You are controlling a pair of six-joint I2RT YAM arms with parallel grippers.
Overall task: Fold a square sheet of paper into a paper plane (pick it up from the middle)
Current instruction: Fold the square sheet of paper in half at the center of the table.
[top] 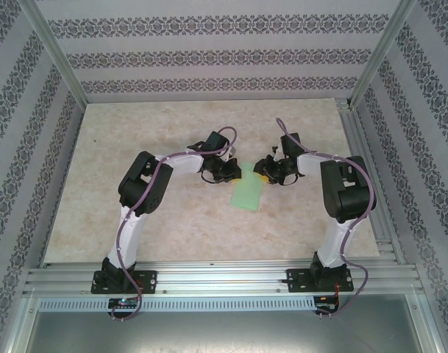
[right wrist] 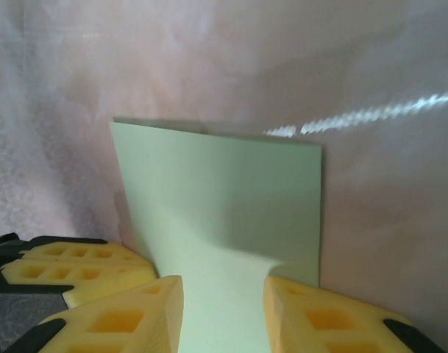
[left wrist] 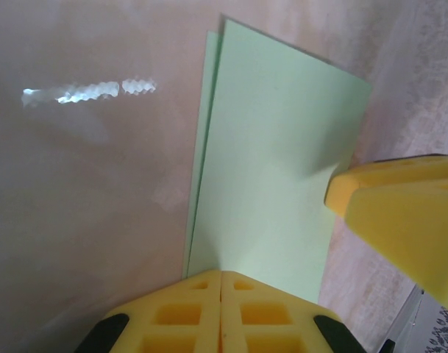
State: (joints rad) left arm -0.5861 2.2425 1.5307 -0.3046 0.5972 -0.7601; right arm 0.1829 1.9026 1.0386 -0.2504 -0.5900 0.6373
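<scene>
Our left fingers (left wrist: pixel 179 316) sat closed over the paper (left wrist: pixel 282 162), right fingers (right wrist: pixel 334 320) wide astride it; we judged only one fold done.

The sheet of paper (top: pixel 248 195) lies near the middle of the table (top: pixel 135 132), its far end reaching past both pincers. The left pincer (left wrist: pixel 221 275) sits on the left edge, short of the far corner. The right pincer (right wrist: pixel 224 285) is just beside it, to the right, over the right edge.
</scene>
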